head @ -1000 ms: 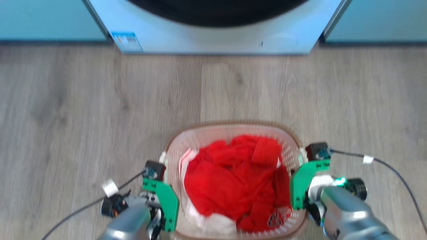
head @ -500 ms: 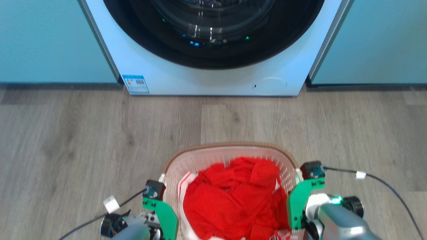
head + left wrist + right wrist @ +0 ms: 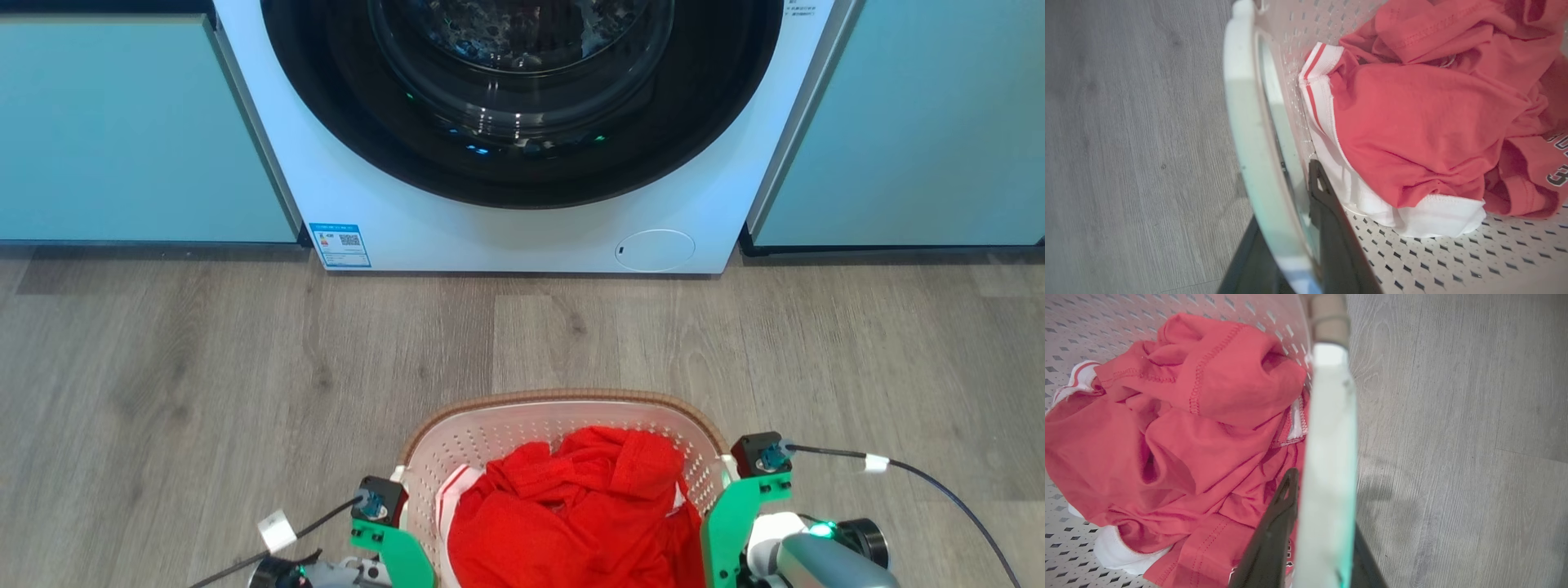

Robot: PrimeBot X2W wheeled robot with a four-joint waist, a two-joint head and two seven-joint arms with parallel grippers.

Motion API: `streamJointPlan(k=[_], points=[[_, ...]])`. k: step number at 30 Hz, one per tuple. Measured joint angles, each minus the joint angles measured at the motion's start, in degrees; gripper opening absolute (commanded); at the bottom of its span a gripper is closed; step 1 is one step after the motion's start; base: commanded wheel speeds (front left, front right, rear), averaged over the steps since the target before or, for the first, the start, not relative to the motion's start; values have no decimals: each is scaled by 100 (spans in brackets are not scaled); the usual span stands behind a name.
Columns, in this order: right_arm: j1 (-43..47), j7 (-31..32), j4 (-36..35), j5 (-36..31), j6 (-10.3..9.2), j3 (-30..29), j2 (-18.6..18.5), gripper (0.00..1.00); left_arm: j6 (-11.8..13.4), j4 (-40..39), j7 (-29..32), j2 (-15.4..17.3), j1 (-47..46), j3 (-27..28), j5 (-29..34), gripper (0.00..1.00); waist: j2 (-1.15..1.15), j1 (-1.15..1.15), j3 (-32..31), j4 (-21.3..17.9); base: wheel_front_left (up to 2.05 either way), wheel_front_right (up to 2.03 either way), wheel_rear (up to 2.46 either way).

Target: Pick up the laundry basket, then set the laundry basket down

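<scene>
Open wood floor (image 3: 204, 367) before washing machine (image 3: 506, 237), white brown-rimmed laundry basket (image 3: 563, 397), left hand (image 3: 1286, 204), right hand (image 3: 1327, 514) each pinching a side handle (image 3: 1241, 122).

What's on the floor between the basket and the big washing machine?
Nothing. In the head view, just bare wooden floor lies between the laundry basket and the washing machine.

laundry basket (image 3: 563, 397) before washing machine (image 3: 392, 216) | clothes (image 3: 571, 523) in basket | left tool (image 3: 1286, 245) astride left handle (image 3: 1245, 122) | right tool (image 3: 1323, 526) astride right handle (image 3: 1331, 428)

Grey wood-look floor (image 3: 245, 367); white washing machine (image 3: 506, 237) stands on it, teal cabinets (image 3: 122, 131) either side.
</scene>
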Motion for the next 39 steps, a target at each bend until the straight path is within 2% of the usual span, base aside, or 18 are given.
streamJointPlan(k=[39], points=[[-26,-58,57,439,-25,557,0,0,20,91,-18,0,-19,-346,-203,0,-1,0,4,-89,0,0,0]])
